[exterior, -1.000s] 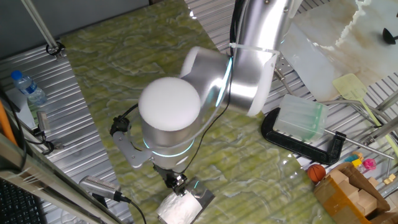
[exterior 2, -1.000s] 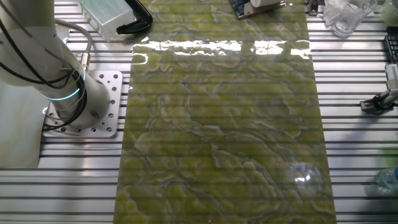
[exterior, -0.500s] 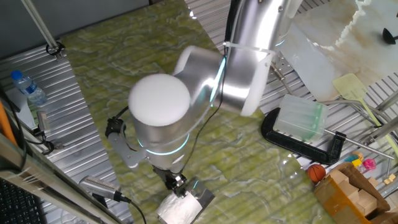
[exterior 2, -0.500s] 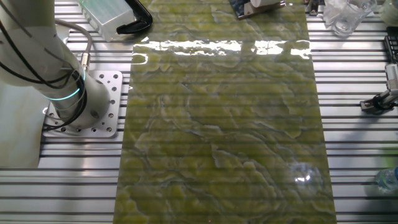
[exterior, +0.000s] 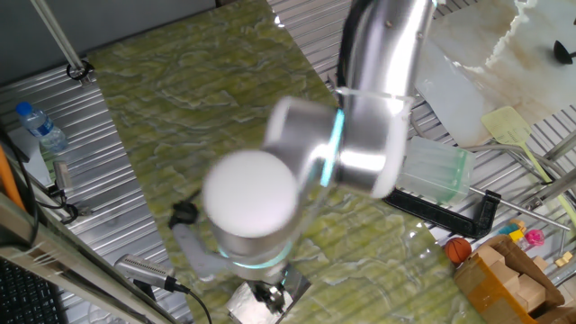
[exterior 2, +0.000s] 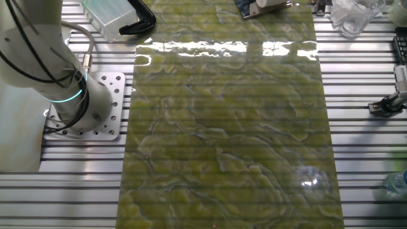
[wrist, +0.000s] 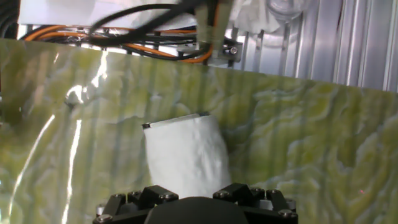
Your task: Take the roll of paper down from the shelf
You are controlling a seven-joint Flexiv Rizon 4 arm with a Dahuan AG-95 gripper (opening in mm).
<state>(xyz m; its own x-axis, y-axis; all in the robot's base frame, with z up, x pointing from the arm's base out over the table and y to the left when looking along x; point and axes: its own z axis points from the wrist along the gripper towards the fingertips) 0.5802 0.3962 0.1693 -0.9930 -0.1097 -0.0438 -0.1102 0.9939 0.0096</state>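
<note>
The roll of paper point(exterior: 243, 309) is a white soft cylinder at the bottom edge of one fixed view, on the green mat. It rests against the shiny grey metal shelf point(exterior: 296, 284). My gripper point(exterior: 269, 294) is low over the roll, largely hidden under the blurred arm. In the hand view the roll point(wrist: 185, 157) fills the centre and runs down between the two black finger mounts of my gripper point(wrist: 198, 188). A dark edge of the shelf point(wrist: 176, 120) shows at the roll's far end. The fingertips are hidden. The other fixed view shows neither roll nor gripper.
A translucent plastic box point(exterior: 437, 171) sits on a black clamp point(exterior: 452, 214) at the right. A cardboard box point(exterior: 509, 281) and small toys are beyond it. A water bottle point(exterior: 41, 127) stands at the left. A metal cylinder point(exterior: 144, 269) lies near the roll. Orange cables point(wrist: 124, 45) run behind the mat.
The arm has moved level over the roll and is motion-blurred. The roll and shelf stay in place. The other fixed view barely changes.
</note>
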